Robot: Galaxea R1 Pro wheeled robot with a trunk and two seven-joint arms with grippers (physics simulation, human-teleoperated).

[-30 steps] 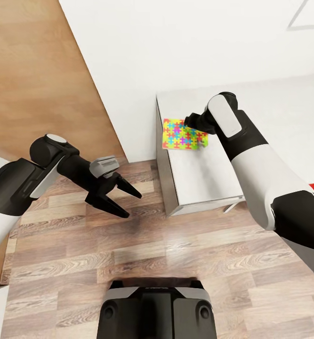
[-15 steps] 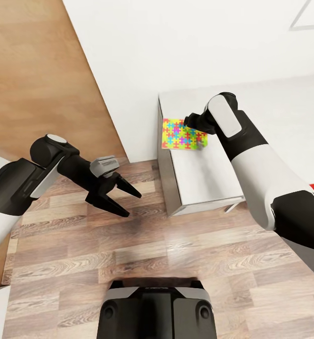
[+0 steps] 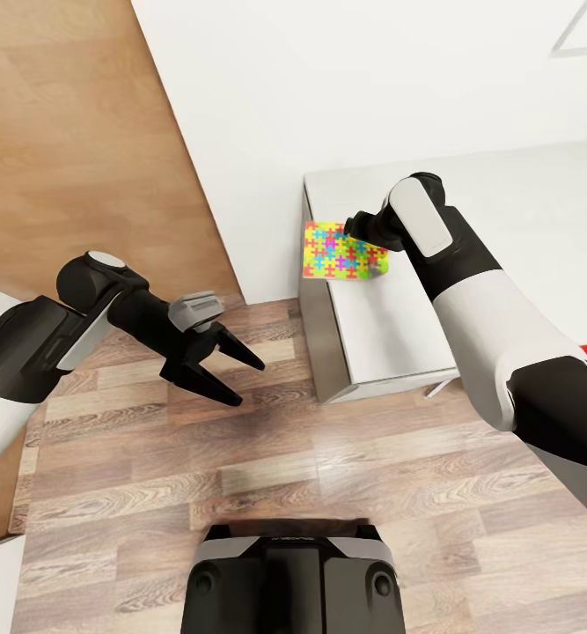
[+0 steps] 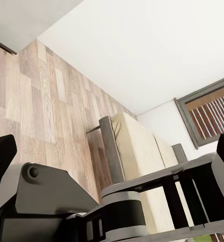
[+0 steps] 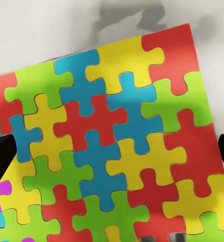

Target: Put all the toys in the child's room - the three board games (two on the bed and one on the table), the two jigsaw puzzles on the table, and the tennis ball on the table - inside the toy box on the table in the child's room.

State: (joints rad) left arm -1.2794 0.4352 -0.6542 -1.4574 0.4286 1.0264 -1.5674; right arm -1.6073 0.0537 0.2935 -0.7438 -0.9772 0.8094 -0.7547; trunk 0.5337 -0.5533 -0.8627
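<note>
Head view: a jigsaw puzzle (image 3: 343, 252), a thin multicoloured square, sits just right of centre in the frame. Its left edge overhangs the end of the light grey table (image 3: 390, 326). The right arm reaches in from the lower right, and the right gripper (image 3: 363, 231) meets the puzzle's upper right corner. The wrist hides its fingers, so I cannot tell how far they are spread or whether they grip the puzzle. At centre left, the left gripper (image 3: 227, 365) hangs over the wood-plank floor (image 3: 267, 458), fingers spread wide and holding nothing.

Left wrist view: the beige bed (image 4: 134, 156) runs from centre toward the lower right. A dark-framed window (image 4: 210, 111) shows at right.

Right wrist view: the jigsaw puzzle (image 5: 109, 151) covers most of the frame, with bare table along the top. Dark finger tips sit at the left and right edges.

The puzzle looks light, stiff and very flat (little for fingers to get under). The overhanging edge is likely the best place to pinch it. Its surface may be smooth and slippery.

No brand, label or writing is readable anywhere.
</note>
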